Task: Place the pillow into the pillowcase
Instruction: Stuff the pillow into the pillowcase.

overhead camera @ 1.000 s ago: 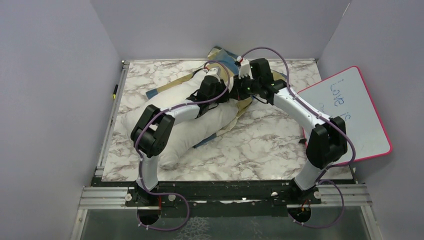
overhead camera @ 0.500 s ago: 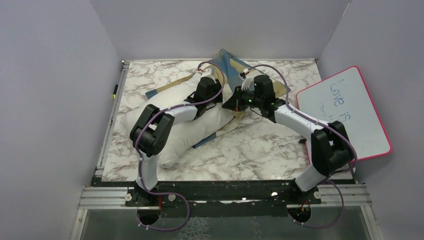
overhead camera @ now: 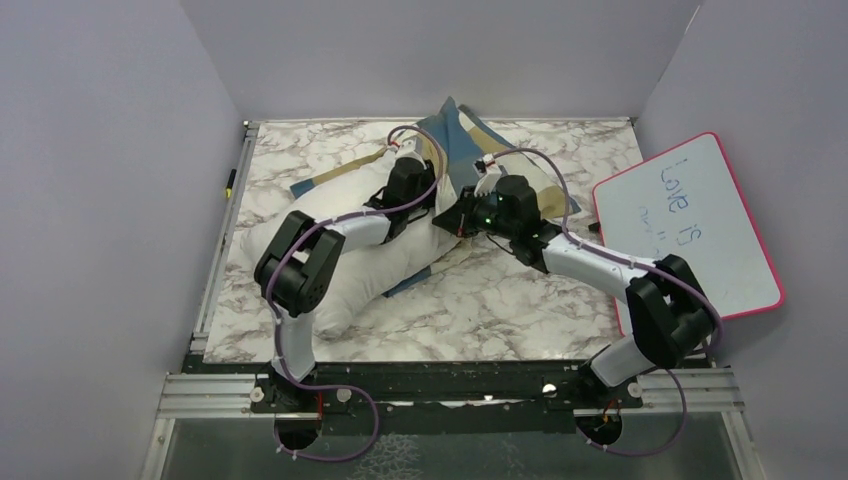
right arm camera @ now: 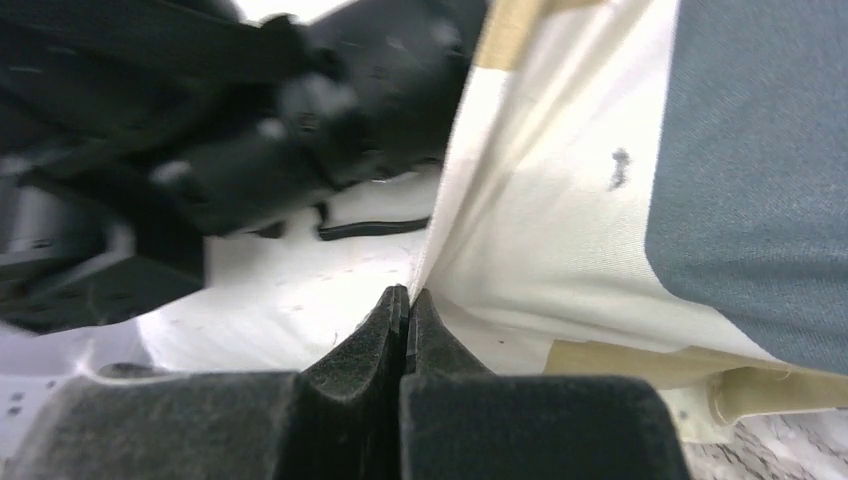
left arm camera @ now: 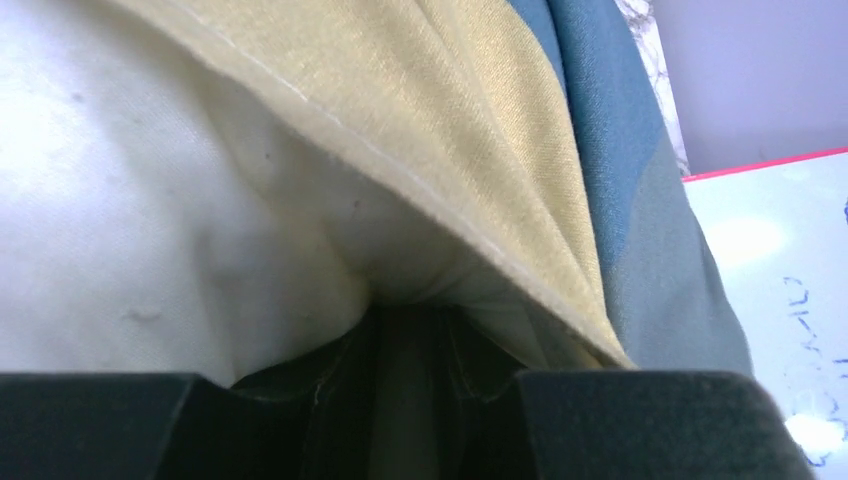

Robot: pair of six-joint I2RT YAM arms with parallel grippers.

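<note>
Fingers of the left gripper are buried in cloth from the top camera, so there we cannot tell how they stand. We see the left gripper (overhead camera: 405, 165) on the far end of the plump off-white pillow (overhead camera: 330, 245). That pillow lies slantwise on the left half of the marble table (overhead camera: 520, 300), its far end covered by the blue, tan and cream block-patterned pillowcase (overhead camera: 470, 135) near the table's far edge. The right gripper (overhead camera: 447, 217) sits at the pillowcase's near hem, just beside the left one. A pink-rimmed whiteboard (overhead camera: 700, 225) lies at the right edge.

From the left wrist, we find the black fingers (left arm camera: 120, 425) partway closed with pale cloth bunched between them. It looks like the pillow's, whose creases run into the gap. The pillowcase's tan hem drapes above.

From the right wrist, our fingertips (right arm camera: 385, 330) are pressed together, pinching the pillowcase's cream edge.
</note>
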